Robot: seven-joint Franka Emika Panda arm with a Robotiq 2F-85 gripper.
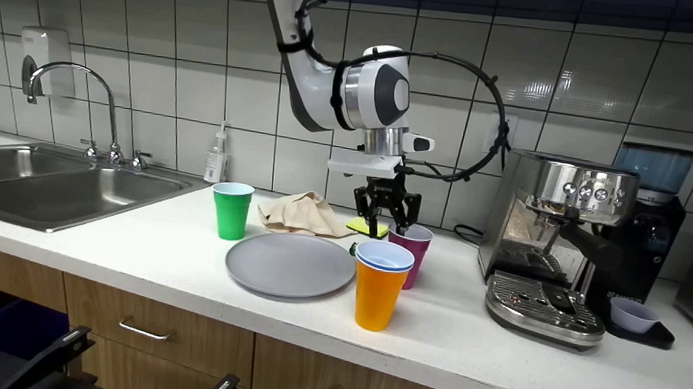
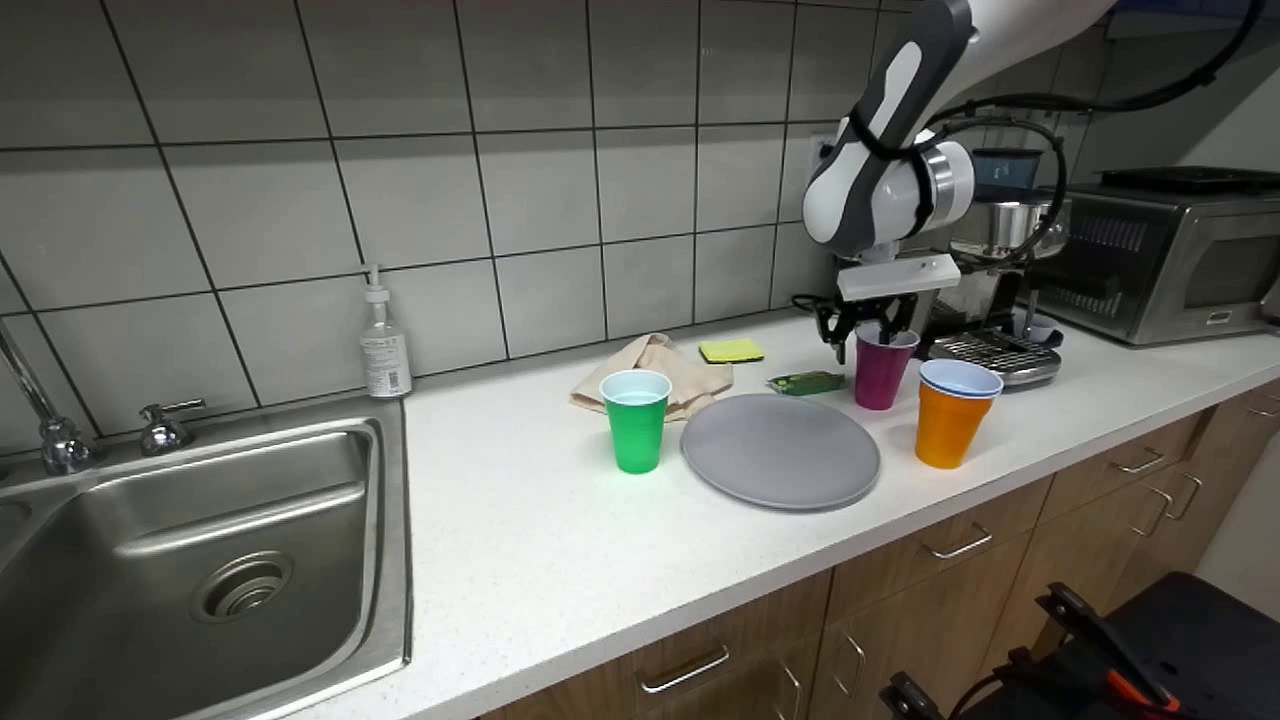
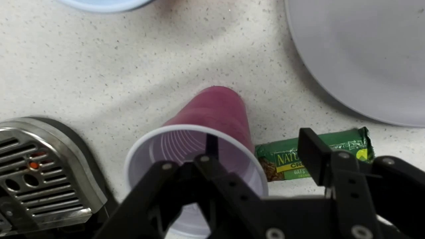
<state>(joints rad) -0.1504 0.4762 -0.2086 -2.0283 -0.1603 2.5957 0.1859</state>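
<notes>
My gripper (image 3: pixel 262 151) is open and points down over the purple cup (image 3: pixel 212 106). One finger reaches into the cup's mouth and the other is outside its rim, so the near wall lies between them. The cup stands upright in both exterior views (image 1: pixel 416 259) (image 2: pixel 883 375). The gripper also shows in both exterior views (image 1: pixel 387 224) (image 2: pixel 862 342). The outer finger is above a green granola bar packet (image 3: pixel 285 157), which lies beside the cup and also shows in an exterior view (image 2: pixel 806 383). Whether either finger touches the cup cannot be told.
An orange cup (image 1: pixel 378 295) with a blue rim inside stands nearby. A grey plate (image 1: pixel 291 266), green cup (image 1: pixel 232 211), cloth (image 1: pixel 306 213) and yellow sponge (image 2: pixel 731 350) are around. An espresso machine (image 1: pixel 561 231) stands beside the purple cup. A sink (image 2: pixel 385 500) and soap bottle (image 2: pixel 385 350) lie beyond.
</notes>
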